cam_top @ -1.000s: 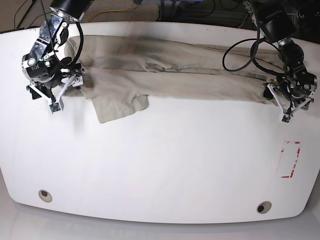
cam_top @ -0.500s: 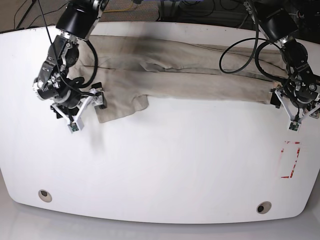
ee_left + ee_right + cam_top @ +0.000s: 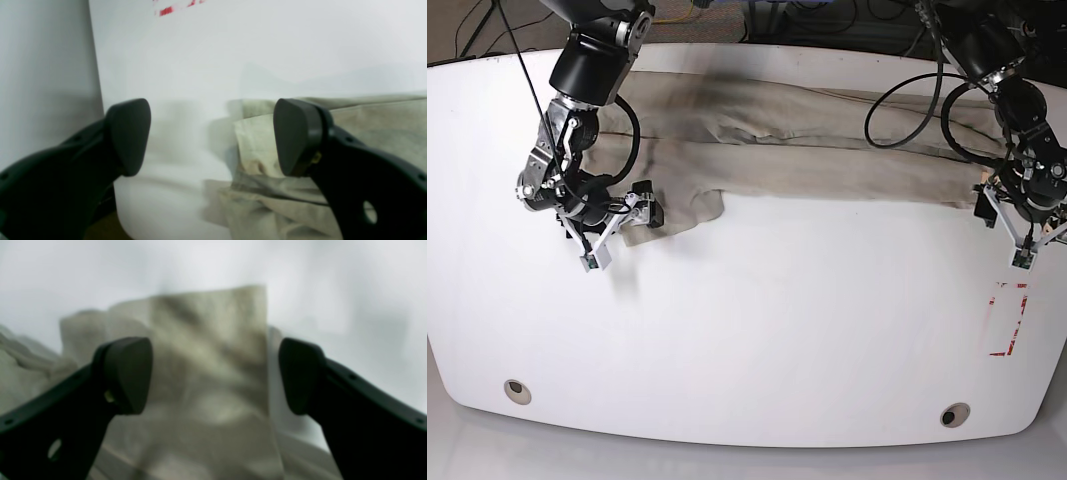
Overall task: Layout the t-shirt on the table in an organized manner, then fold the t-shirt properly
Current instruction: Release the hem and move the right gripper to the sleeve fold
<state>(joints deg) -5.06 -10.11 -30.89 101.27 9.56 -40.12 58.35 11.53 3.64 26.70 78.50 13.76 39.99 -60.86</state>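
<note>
One broad white surface carries everything, and the t-shirt serves as the landmark: it lies along the far side of that surface in a long, wrinkled band, with a loose flap hanging toward the near side at one end. A red dashed rectangle sits well nearer than the shirt, and two round grey holes sit nearer still by the front edge. The left gripper hangs just off the shirt's end, fingers spread wide with nothing between them; in its wrist view the cloth's corner lies just beside one finger. The right gripper hovers over the flap, fingers likewise apart and empty. The cloth looks thin, light and limp, so it will likely sag and bunch; pinching hems or corners at both ends seems the surest hold. No print, label or readable writing shows anywhere.
</note>
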